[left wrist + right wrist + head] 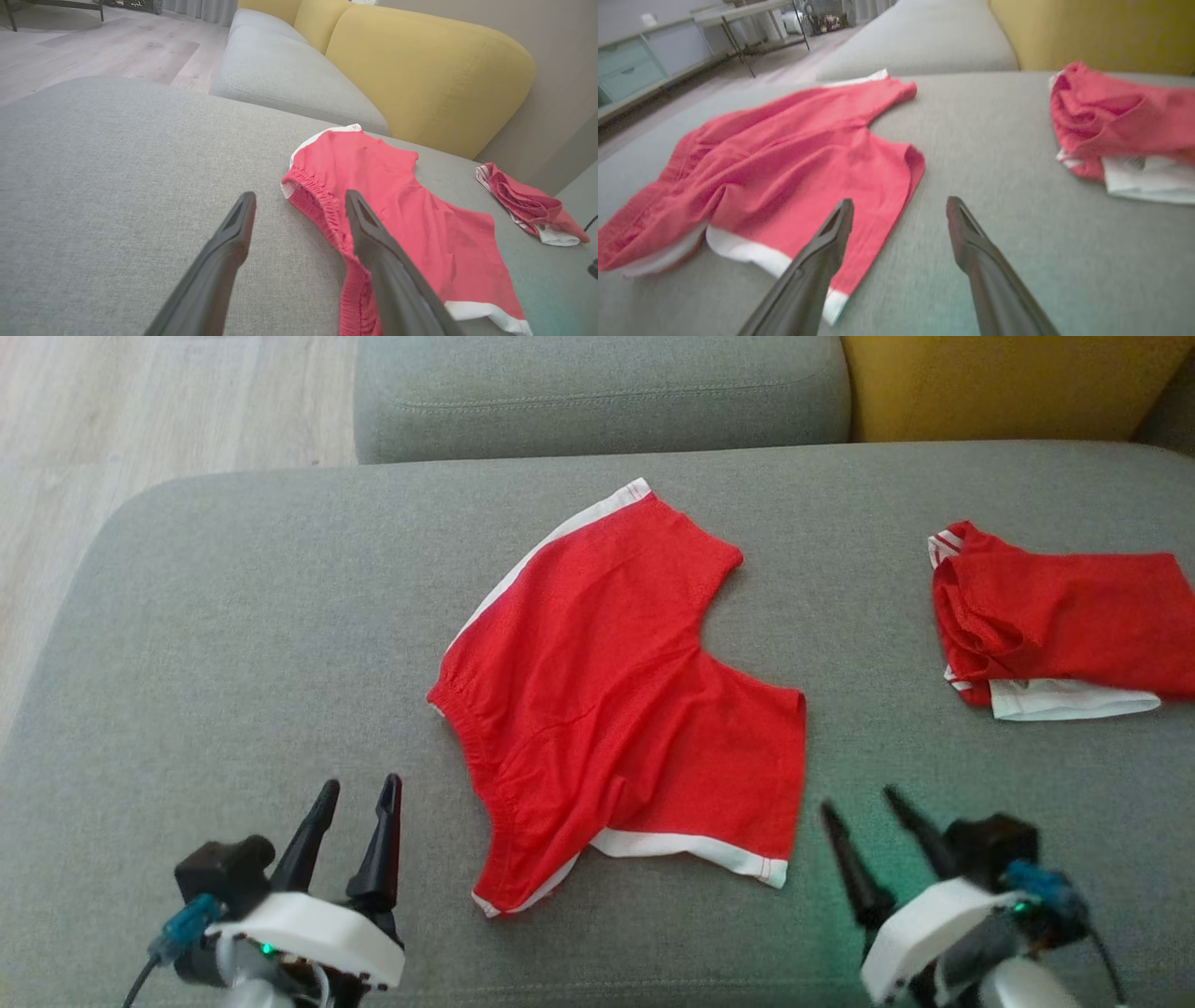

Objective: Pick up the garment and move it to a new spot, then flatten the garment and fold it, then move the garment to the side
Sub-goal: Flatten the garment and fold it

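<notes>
Red shorts with white trim [616, 709] lie spread out on the grey sofa seat [233, 644], waistband toward the left, two legs pointing up and right. My left gripper [359, 789] is open at the lower left, just left of the waistband [322, 205], nothing between its fingers. At the lower right my right gripper [859, 803] is open beside the lower leg's white hem corner [831, 303]. In the wrist views the shorts [411, 224] [784, 163] lie ahead of the open fingers.
A second red and white garment [1055, 616] [1120, 121] lies bunched at the seat's right side. Grey [597, 392] and yellow back cushions [1008, 383] line the far edge. Wooden floor [140, 420] lies beyond the seat's left edge.
</notes>
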You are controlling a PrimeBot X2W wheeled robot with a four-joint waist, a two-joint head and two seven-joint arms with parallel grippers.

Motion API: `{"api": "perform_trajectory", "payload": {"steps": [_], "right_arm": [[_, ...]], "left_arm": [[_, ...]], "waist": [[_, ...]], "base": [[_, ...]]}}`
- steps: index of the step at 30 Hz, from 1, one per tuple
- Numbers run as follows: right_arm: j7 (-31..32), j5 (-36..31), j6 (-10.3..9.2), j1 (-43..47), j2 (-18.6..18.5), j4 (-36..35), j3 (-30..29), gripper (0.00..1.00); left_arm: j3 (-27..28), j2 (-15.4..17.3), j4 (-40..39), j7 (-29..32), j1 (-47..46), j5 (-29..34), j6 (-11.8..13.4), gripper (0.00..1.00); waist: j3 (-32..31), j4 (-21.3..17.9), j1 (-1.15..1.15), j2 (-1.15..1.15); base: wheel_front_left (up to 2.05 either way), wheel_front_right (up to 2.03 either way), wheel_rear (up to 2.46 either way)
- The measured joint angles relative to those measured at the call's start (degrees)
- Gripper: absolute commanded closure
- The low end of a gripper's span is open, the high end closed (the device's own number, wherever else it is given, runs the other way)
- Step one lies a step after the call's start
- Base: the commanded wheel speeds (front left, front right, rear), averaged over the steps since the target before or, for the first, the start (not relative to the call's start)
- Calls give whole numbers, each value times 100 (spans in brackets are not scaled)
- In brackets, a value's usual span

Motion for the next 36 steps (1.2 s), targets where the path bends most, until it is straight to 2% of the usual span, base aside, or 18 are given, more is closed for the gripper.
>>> {"api": "perform_trajectory", "payload": {"steps": [12, 25, 26, 27, 28, 36], "right_arm": [[882, 492, 0, 99, -187, 305, 846, 0], [866, 492, 0, -417, -166, 943, 1256, 0], [864, 497, 0, -449, -164, 979, 1287, 19], [846, 513, 0, -480, -164, 1007, 1310, 63], [827, 542, 0, -521, -163, 1051, 1324, 100], [666, 586, 0, -687, -170, 1307, 1413, 100]], "left_arm": [[79, -105, 337, 0, -32, 259, -218, 0], [-59, -124, 582, 0, -258, 352, -372, 0], [-60, -124, 586, 0, -272, 352, -374, 0], [-62, -124, 590, 0, -280, 352, -383, 0], [-64, -124, 597, 0, -282, 352, -390, 0], [-98, -122, 714, 0, -304, 366, -419, 0]], "waist": [[114, 105, 0, 0], [306, 255, 0, 0], [320, 261, 0, 0], [330, 266, 0, 0], [340, 270, 0, 0], [368, 272, 0, 0]], "base": [[0, 0, 0], [0, 0, 0], [0, 0, 0], [0, 0, 0], [0, 0, 0], [0, 0, 0]]}}
